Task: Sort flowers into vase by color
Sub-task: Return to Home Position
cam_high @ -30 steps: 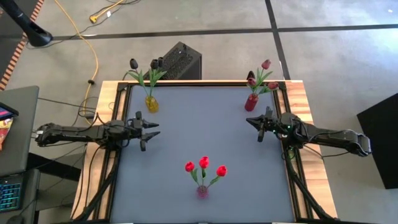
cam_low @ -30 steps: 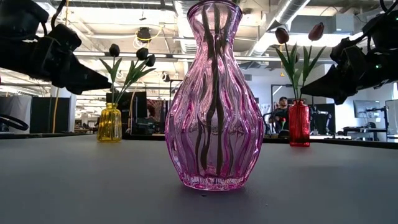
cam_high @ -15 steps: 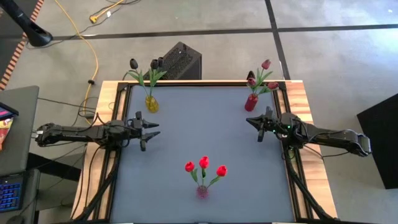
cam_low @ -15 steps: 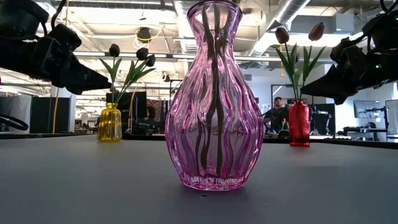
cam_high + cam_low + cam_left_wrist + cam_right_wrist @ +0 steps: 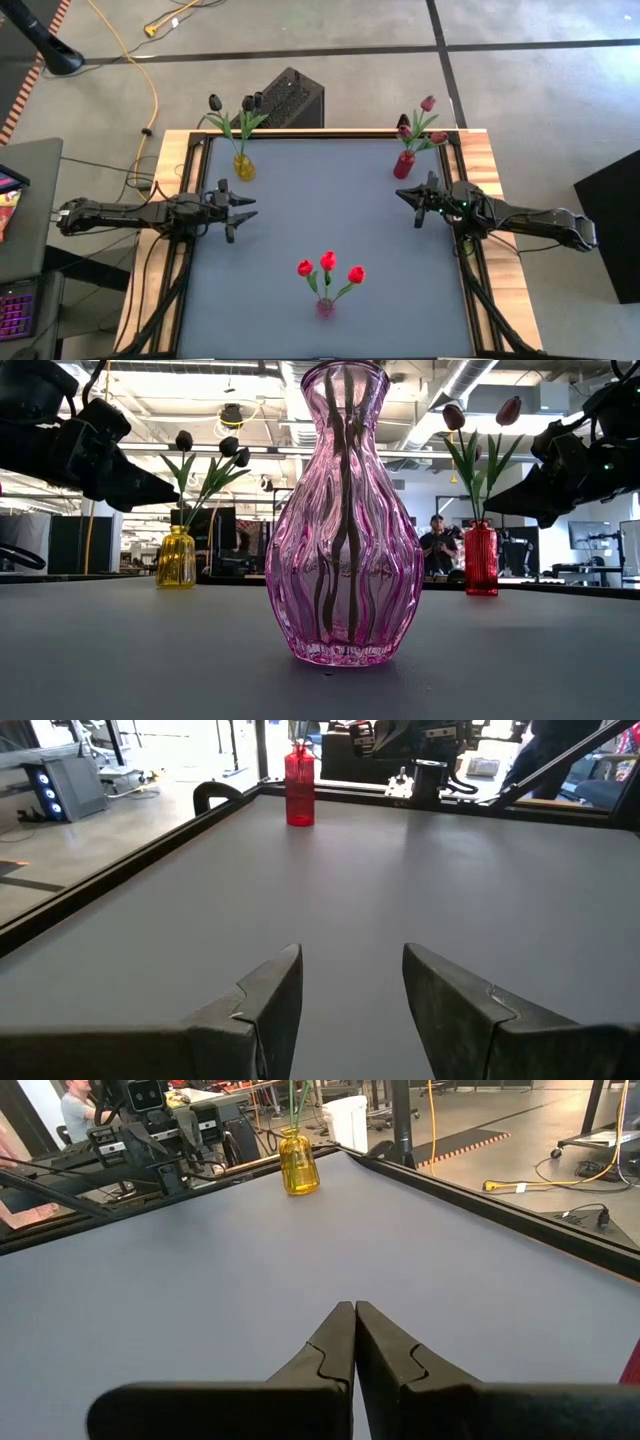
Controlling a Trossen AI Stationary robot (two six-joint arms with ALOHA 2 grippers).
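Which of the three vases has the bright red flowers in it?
The violet vase, standing alone away from the corners; the yellow vase holds near-black flowers, the red vase dark crimson flowers.

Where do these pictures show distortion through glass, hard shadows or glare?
Low view: the ribbed violet vase bends the stems inside it into wavy lines. High view: even light, no hard shadows on the table. Left wrist view: a pale sheen lies across the table.

Low view crops the red flowers above the violet vase.
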